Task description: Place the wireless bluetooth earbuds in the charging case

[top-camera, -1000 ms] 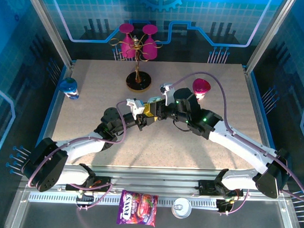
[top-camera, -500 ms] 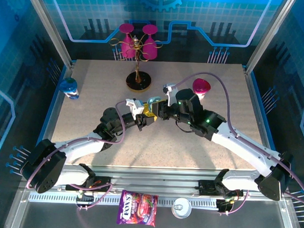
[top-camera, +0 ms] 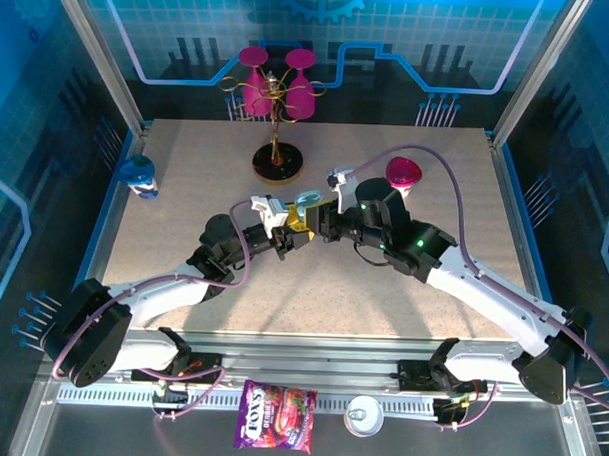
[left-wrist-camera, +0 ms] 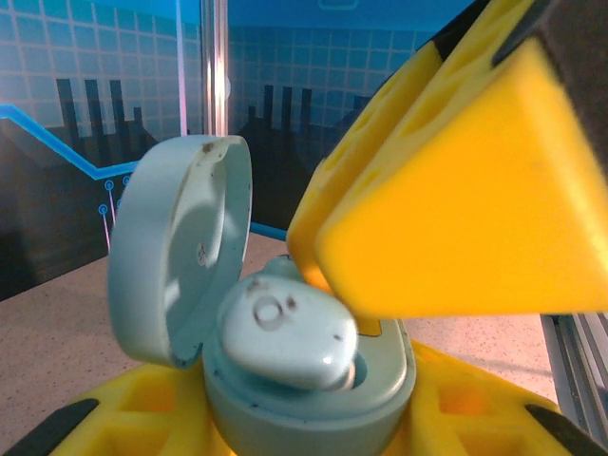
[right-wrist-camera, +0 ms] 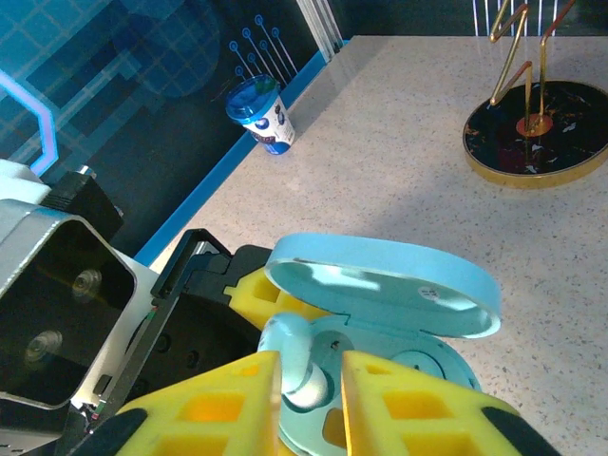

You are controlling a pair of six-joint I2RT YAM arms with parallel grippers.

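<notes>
Blue earbud point(right-wrist-camera: 296, 369) @ case point(right-wrist-camera: 418, 369) rim, lid point(right-wrist-camera: 380, 281) open

smooth plastic earbud point(left-wrist-camera: 285, 334), glossy charging case point(left-wrist-camera: 176, 256)

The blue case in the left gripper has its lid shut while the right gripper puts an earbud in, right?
No, the lid is open; the right wrist view shows it. The left gripper does hold the blue case, and the right gripper puts an earbud in.
</notes>
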